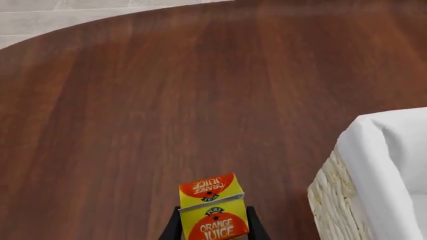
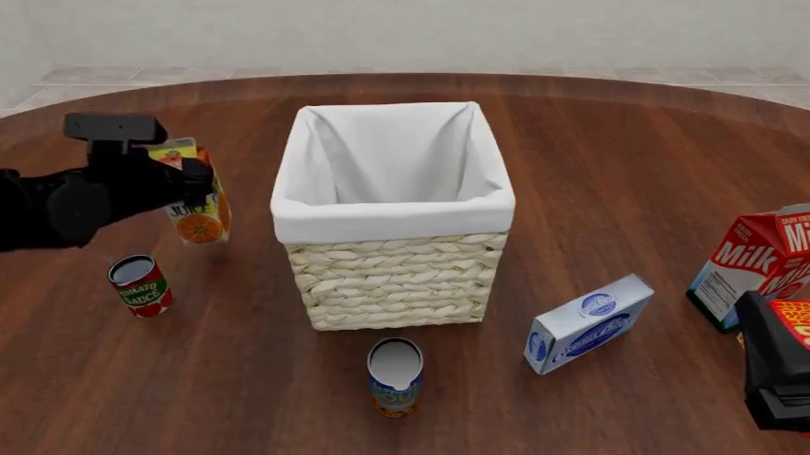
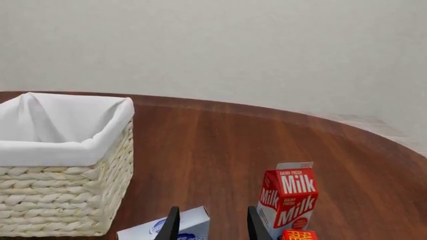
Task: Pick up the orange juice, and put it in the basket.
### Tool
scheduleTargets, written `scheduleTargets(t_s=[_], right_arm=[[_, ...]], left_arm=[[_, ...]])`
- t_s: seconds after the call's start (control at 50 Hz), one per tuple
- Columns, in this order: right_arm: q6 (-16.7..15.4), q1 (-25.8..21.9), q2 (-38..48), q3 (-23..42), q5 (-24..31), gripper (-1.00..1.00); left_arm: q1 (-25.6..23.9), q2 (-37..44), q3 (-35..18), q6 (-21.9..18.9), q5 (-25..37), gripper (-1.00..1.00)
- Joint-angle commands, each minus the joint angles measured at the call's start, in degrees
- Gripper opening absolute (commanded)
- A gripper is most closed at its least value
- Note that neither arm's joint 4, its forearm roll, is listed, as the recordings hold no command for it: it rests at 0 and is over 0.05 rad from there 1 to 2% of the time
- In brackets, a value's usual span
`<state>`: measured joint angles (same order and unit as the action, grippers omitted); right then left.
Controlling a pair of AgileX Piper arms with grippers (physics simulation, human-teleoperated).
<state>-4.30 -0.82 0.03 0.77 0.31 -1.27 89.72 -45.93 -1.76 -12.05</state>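
Note:
My left gripper (image 2: 190,186) is shut on the orange juice (image 2: 200,224), a yellow and orange carton held slightly tilted above the table, to the left of the basket (image 2: 393,214). In the left wrist view the carton (image 1: 212,210) sits between the two dark fingers (image 1: 172,227), with the basket's white liner (image 1: 380,150) off to one side. The basket is a pale woven square with a white cloth liner, and its inside shows only the cloth. My right gripper (image 2: 772,379) rests low at the table's near right, open with nothing held (image 3: 210,224).
A tomato sauce can (image 2: 139,284) stands below the held carton. Another can (image 2: 395,376) stands in front of the basket. A blue-white box (image 2: 589,322) lies to the basket's right, and a Milk carton (image 2: 753,270) stands at the far right beside my right gripper.

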Motion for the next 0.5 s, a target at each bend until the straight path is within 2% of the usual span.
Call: scheduleTargets(t_s=[0.02, 0.5], right_arm=[[-0.2, -0.1, 0.0, -0.1, 0.0, 1.0], [-0.9, -0.4, 0.0, 0.0, 0.0, 1.0]], left_arm=[[-0.5, -4.0, -1.4, -1.5, 2.2, -1.0], [-1.2, -12.8, -3.7, -2.8, 8.0, -1.0]])
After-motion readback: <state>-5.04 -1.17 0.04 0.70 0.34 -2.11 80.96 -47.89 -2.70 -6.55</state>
